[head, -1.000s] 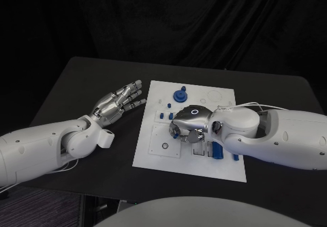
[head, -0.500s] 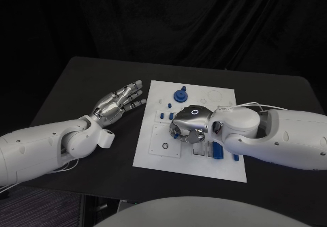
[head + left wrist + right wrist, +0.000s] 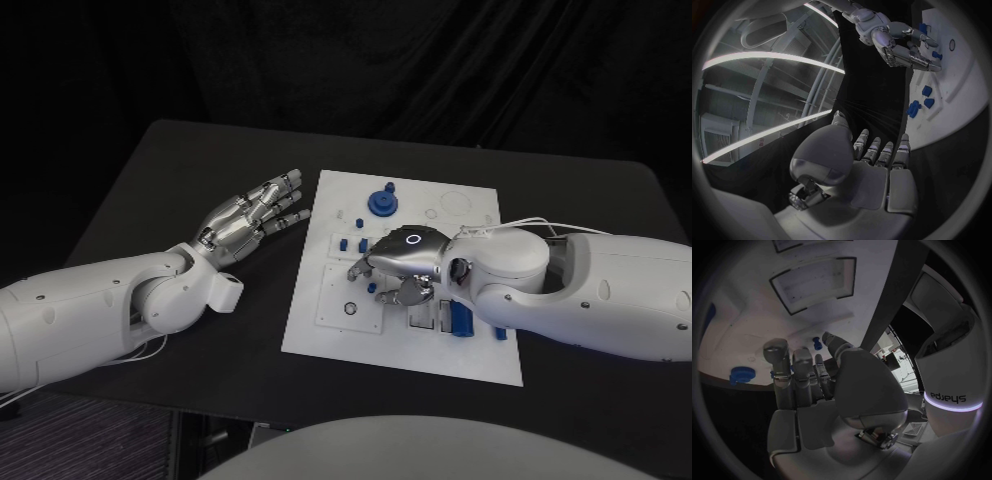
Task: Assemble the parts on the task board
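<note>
The white task board lies in the middle of the black table. On its far part stands a round blue part, also seen in the right wrist view, with two small blue parts nearer. Long blue parts stand near my right arm. My right hand hangs over the board's middle, fingers curled down. A small blue part sits right at its fingertips; whether it is gripped is hidden. My left hand floats left of the board, flat, fingers spread, holding nothing.
The board carries empty round and rectangular recesses. My right forearm covers the board's right side. Bare black table lies left of and beyond the board.
My right hand has turned slightly and its fingers have opened a little. The left hand has not moved.
</note>
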Motion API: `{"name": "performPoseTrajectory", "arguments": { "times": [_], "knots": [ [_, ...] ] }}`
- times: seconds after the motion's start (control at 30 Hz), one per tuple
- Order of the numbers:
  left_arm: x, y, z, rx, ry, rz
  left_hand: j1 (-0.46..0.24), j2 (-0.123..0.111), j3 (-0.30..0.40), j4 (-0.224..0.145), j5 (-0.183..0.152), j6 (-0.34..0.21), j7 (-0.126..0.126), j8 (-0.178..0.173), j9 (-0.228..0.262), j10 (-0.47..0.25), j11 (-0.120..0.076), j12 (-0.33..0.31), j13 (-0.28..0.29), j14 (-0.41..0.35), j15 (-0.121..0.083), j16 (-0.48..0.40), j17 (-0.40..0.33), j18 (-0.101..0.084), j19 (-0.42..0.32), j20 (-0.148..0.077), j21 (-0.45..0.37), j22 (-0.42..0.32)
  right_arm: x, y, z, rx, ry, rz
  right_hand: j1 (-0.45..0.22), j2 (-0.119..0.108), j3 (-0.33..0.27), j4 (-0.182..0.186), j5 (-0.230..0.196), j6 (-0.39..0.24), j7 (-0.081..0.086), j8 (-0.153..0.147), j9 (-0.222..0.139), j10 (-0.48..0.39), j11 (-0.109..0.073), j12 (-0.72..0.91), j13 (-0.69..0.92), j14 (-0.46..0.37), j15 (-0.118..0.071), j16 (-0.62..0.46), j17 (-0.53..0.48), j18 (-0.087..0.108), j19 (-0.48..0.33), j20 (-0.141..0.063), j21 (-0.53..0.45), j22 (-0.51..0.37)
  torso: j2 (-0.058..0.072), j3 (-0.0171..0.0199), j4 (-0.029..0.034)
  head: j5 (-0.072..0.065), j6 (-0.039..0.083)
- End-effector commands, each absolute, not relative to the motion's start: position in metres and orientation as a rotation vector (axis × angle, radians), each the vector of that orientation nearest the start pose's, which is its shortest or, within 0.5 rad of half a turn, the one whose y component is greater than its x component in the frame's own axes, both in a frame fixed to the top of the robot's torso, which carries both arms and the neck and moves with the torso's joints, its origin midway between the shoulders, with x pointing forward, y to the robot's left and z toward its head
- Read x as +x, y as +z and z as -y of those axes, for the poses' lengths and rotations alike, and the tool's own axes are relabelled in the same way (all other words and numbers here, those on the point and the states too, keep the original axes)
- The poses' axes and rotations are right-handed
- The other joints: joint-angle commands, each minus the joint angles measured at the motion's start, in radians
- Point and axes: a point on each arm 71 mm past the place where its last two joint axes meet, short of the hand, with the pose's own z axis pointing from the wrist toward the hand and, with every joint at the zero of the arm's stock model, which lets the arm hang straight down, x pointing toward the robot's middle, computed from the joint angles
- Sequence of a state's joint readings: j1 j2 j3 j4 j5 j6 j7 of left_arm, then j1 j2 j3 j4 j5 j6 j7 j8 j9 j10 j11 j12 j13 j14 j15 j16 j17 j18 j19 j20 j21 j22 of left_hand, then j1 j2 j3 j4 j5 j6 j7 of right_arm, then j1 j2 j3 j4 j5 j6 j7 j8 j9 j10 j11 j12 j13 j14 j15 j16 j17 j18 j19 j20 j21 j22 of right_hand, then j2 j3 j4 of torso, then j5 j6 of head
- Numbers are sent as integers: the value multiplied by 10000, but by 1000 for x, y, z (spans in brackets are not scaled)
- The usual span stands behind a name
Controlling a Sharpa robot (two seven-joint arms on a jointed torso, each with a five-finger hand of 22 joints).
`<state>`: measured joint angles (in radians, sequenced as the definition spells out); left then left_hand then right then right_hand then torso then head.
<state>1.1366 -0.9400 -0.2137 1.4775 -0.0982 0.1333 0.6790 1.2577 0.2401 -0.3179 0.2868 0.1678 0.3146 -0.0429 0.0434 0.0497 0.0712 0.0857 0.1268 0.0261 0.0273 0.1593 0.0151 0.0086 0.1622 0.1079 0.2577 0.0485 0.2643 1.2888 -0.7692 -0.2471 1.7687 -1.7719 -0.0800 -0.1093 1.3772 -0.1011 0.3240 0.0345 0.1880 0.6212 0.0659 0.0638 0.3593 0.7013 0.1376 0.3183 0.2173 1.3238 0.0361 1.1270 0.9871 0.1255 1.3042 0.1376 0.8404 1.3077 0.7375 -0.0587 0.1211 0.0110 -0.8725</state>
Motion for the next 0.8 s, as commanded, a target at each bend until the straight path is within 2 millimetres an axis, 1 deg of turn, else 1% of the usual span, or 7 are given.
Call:
{"name": "performPoseTrajectory", "arguments": {
  "times": [0.03,0.27,0.3,0.37,0.47,0.67,0.8],
  "knots": [
    [441,-243,-253,-9258,-19341,-14569,125,-20,63,2,62,-63,22,-42,-5,-22,44,-35,-5,1,83,1,4,106,23,81,45,-15,397,-209,101,-8335,7043,-17332,-23,83,-140,17,-91,-112,-33,7,-148,-247,35,64,23,-89,-4,-17,-46,70,-100,1,-84,783,-5,-5,1,15,-1],
    [440,-244,-254,-9275,-19274,-14559,180,-28,75,-7,106,-29,32,-36,2,-26,48,-35,-5,-2,88,0,4,105,21,86,45,-27,398,-199,119,-7484,7149,-16575,101,127,-366,38,22,218,-26,124,-266,-640,59,251,52,-79,-28,99,-14,58,-49,-21,-58,816,-9,-4,10,29,-1],
    [440,-244,-254,-9275,-19266,-14552,180,-29,75,-5,106,-20,33,-35,3,-24,48,-31,-4,-3,88,0,3,105,18,86,44,-34,399,-195,122,-7295,7141,-16518,124,146,-409,50,173,357,-2,172,-297,-639,48,341,64,69,-35,315,207,19,75,-28,177,885,-12,-4,9,25,-1],
    [440,-244,-254,-9273,-19269,-14538,152,-35,52,35,82,-4,35,-30,7,-21,46,-25,-2,-4,81,-1,3,107,19,84,45,-37,402,-188,129,-6854,7121,-16554,163,206,-461,64,708,705,58,279,-368,-444,9,593,90,1036,27,1763,1849,-322,970,-7,2188,1410,-7,-1,6,-3,-1],
    [440,-243,-255,-9265,-19284,-14514,-18,-17,-31,48,-147,-2,35,-30,10,-18,45,-19,-1,-6,78,0,3,111,16,82,46,-63,410,-173,143,-6032,6860,-16837,96,261,-501,114,889,1073,320,368,-449,-338,75,705,29,1186,180,2106,2144,-383,1158,95,2590,1471,-8,2,8,-69,-1],
    [440,-243,-254,-9249,-19281,-14470,-161,-7,-103,50,-357,55,82,-21,24,-3,60,3,3,-59,-9,-29,-12,121,-56,32,12,-201,423,-153,178,-4917,5753,-17327,-357,310,-755,469,535,1369,237,324,-692,1,80,768,-161,1309,214,2391,2370,-441,1325,172,3144,1566,-26,8,3,-139,-1],
    [440,-243,-253,-9252,-19253,-14475,-166,4,-104,46,-338,116,149,-10,35,1,66,8,3,-65,-32,-32,-13,125,-78,8,1,-233,429,-148,203,-4341,5033,-17567,-394,325,-800,530,779,1516,161,288,-835,172,64,706,-303,1318,202,2424,2338,-435,1323,174,3207,1562,-23,18,10,-191,-1]
  ]
}}
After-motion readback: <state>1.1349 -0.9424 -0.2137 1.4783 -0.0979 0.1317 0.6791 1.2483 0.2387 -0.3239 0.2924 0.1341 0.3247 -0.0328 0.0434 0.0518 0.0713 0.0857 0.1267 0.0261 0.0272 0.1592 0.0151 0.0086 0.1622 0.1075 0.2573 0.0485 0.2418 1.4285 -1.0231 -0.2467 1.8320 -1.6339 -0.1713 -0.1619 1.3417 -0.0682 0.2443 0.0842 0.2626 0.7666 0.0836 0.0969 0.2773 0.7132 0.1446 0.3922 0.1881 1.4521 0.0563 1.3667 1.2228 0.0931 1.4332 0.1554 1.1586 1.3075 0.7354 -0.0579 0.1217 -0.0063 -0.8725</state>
